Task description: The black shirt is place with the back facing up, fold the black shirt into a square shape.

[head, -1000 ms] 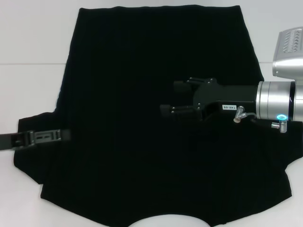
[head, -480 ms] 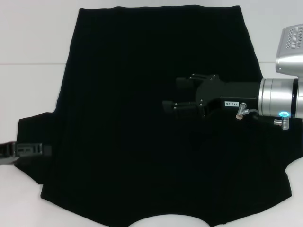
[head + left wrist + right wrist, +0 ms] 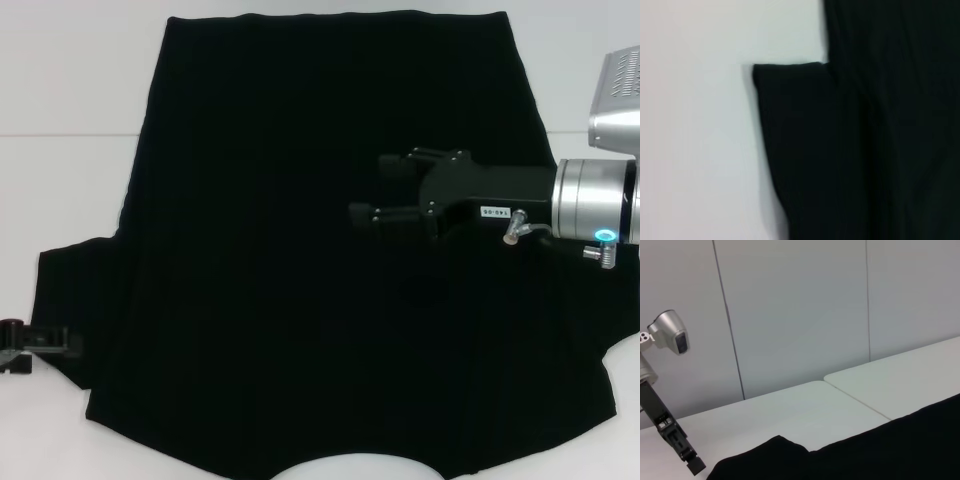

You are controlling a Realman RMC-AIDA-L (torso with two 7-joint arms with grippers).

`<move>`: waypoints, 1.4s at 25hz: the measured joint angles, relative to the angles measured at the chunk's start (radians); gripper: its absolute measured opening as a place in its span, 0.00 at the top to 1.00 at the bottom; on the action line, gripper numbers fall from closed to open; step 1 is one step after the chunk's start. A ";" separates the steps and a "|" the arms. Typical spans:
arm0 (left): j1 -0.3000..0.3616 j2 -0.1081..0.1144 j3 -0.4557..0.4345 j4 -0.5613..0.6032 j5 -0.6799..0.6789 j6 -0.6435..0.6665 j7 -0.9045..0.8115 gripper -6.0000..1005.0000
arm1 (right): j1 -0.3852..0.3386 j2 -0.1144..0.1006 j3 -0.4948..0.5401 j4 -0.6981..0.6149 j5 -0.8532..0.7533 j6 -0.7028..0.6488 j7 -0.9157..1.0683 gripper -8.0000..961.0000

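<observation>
While its two fingers stand spread apart and empty, the right gripper (image 3: 366,188) hovers over the black shirt (image 3: 300,250), pointing toward nine o'clock from a level forearm that enters at three o'clock. That shirt lies flat across the white table (image 3: 60,190), its near neckline cut off at six o'clock. At the sleeve edge near eight o'clock sits the left gripper (image 3: 30,338), mostly out of frame; whether it is spread or closed I cannot tell. Black on black hides any folds.
</observation>
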 joint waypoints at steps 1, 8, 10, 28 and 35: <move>-0.003 0.000 0.003 -0.004 0.010 -0.007 -0.004 0.08 | 0.000 0.000 0.000 0.000 0.000 0.001 0.000 0.04; -0.015 0.001 0.017 -0.035 0.024 -0.035 -0.013 0.10 | -0.002 -0.001 0.001 0.002 0.000 0.003 0.000 0.04; -0.017 0.001 0.017 -0.039 0.025 -0.037 -0.013 0.10 | -0.002 -0.001 0.001 0.002 0.000 0.003 0.000 0.04; -0.052 0.004 0.043 -0.074 0.036 -0.075 -0.008 0.15 | -0.005 -0.001 0.001 -0.003 0.000 0.002 0.002 0.05; -0.067 0.009 0.058 -0.088 0.033 -0.095 -0.001 0.17 | -0.006 -0.001 0.012 -0.001 0.000 0.002 0.000 0.05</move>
